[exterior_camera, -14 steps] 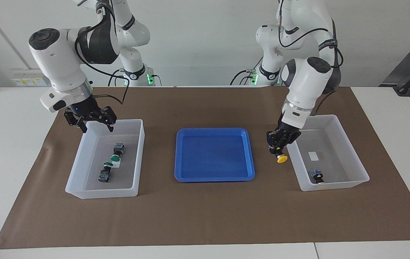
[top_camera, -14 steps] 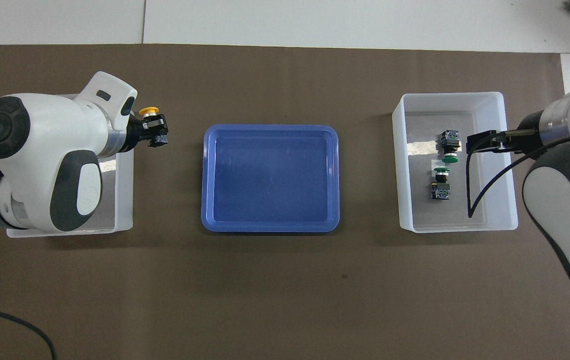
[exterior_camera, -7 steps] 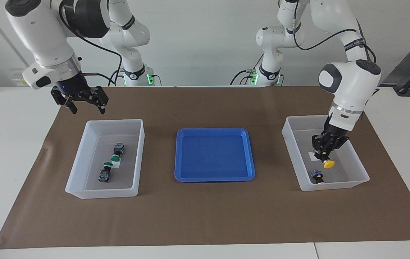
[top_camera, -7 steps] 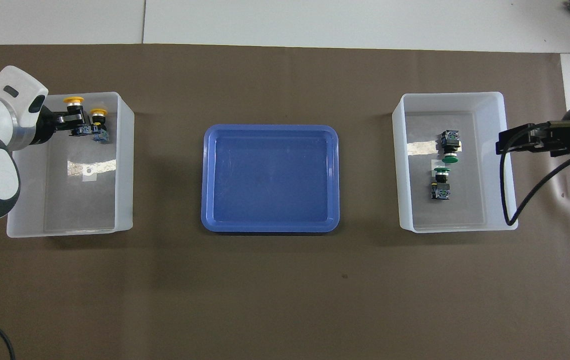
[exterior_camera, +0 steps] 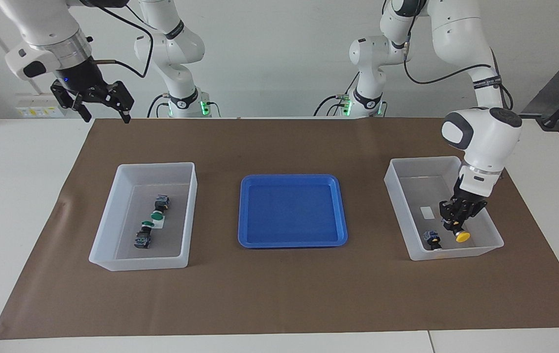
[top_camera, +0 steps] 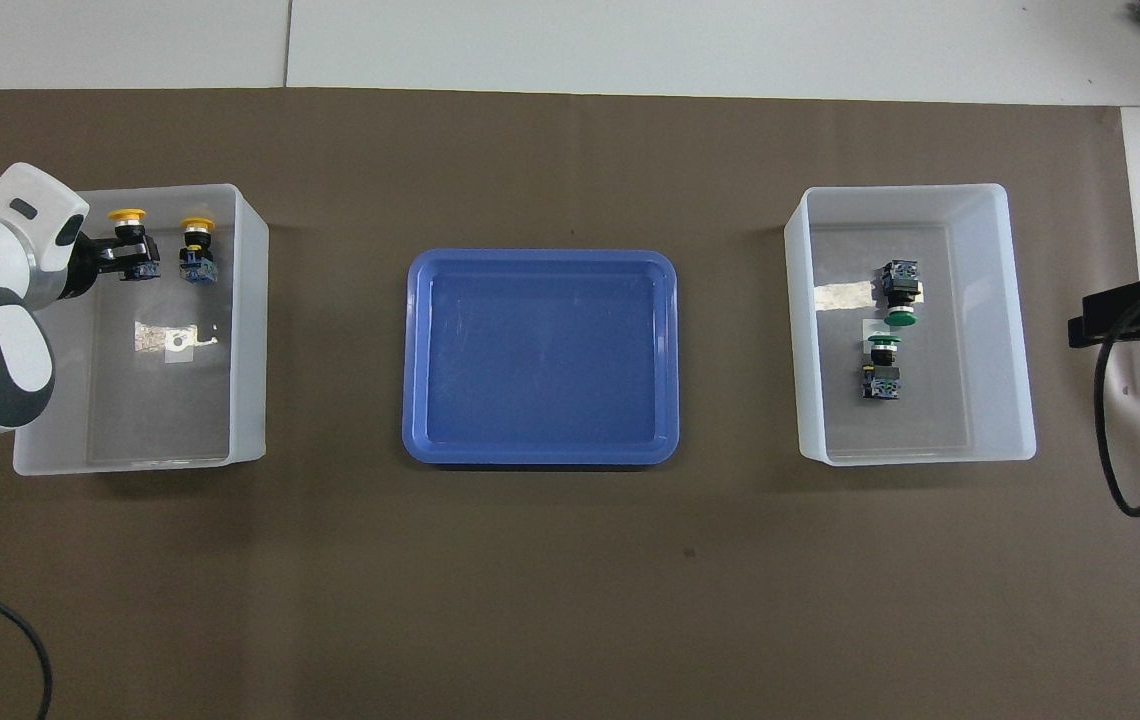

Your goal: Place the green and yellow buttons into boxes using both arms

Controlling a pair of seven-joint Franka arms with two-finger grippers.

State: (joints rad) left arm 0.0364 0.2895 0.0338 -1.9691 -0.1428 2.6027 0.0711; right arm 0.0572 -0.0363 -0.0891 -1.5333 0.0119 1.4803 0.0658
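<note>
My left gripper (exterior_camera: 456, 225) (top_camera: 130, 260) is shut on a yellow button (exterior_camera: 462, 236) (top_camera: 127, 215) and holds it low inside the box (exterior_camera: 396, 196) (top_camera: 250, 330) at the left arm's end, cap pointing away from the robots. A second yellow button (exterior_camera: 433, 239) (top_camera: 196, 245) lies in that box beside it. Two green buttons (exterior_camera: 159, 208) (exterior_camera: 143, 235) lie cap to cap in the other box (exterior_camera: 108, 220) (top_camera: 1015, 330). High over the mat's edge at the right arm's end, my right gripper (exterior_camera: 106, 116) hangs open, holding nothing.
A shallow blue tray (exterior_camera: 289, 177) (top_camera: 540, 257) sits between the two boxes, with nothing in it. A brown mat (exterior_camera: 279, 294) covers the table. A small white label (exterior_camera: 427, 212) lies on the floor of the yellow buttons' box.
My left gripper carried the yellow button from beside the blue tray into its box and lowered it. My right gripper rose from over the green buttons' box and drew back.
</note>
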